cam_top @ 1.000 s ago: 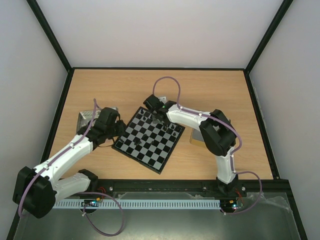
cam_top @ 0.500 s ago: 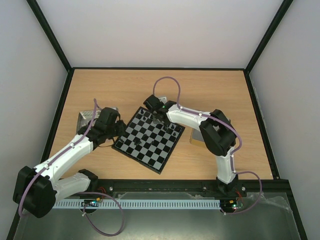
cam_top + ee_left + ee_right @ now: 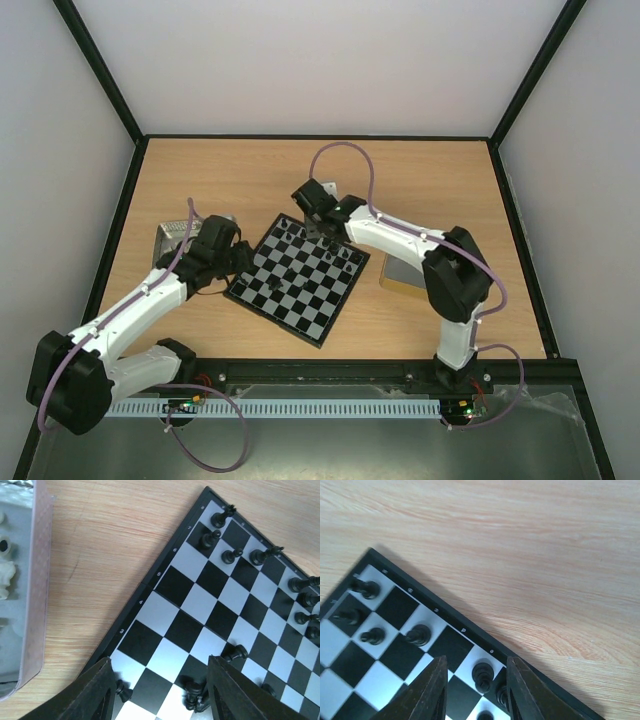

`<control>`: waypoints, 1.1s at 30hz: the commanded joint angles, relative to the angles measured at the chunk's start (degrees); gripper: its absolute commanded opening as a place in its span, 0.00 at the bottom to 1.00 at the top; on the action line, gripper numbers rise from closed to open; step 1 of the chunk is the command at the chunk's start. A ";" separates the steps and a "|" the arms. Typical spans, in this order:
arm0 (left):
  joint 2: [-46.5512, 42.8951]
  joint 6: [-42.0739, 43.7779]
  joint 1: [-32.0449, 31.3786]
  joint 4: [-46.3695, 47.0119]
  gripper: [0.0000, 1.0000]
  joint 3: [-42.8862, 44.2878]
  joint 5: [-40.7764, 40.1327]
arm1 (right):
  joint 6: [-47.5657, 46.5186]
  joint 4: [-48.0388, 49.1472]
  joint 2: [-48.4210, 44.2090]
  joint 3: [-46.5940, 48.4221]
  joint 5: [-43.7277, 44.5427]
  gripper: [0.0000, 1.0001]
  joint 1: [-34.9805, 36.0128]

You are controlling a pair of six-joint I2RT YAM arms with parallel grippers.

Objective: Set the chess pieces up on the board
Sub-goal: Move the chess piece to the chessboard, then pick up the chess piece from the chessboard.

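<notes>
The board (image 3: 305, 295) lies turned on the wooden table between my arms. Several black chess pieces (image 3: 291, 230) stand along its far edge, and a few stand mid-board. My left gripper (image 3: 237, 262) is open and empty over the board's left corner. In the left wrist view (image 3: 160, 697) a pawn (image 3: 122, 691) stands by the left finger and two close pieces (image 3: 195, 696) by the right finger. My right gripper (image 3: 322, 226) is open over the far edge. In the right wrist view (image 3: 476, 692) a black piece (image 3: 482, 675) stands between the fingers, untouched.
A metal tray (image 3: 32, 580) holding white pieces (image 3: 7, 575) lies left of the board, also visible in the top view (image 3: 172, 240). Another tray (image 3: 398, 275) lies right of the board under my right arm. Black-framed walls enclose the table.
My right gripper has drawn back a little toward the far side of the board, and its arm has swung right. The left arm has not moved.
</notes>
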 commanded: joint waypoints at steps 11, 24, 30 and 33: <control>3.66 -12.21 0.44 -0.19 0.48 -6.62 -0.92 | 3.20 6.00 -13.54 -8.69 -8.06 0.34 2.24; 11.38 -15.29 0.51 4.37 0.36 -6.28 -5.75 | 4.04 7.86 -17.34 -13.09 -8.37 0.34 2.98; 13.89 -15.41 0.51 4.68 0.29 -6.11 -6.40 | 4.00 8.39 -18.12 -14.12 -8.35 0.34 2.97; 14.80 -15.37 0.51 4.39 0.21 -5.74 -6.46 | 4.00 8.76 -18.43 -14.39 -8.36 0.34 2.98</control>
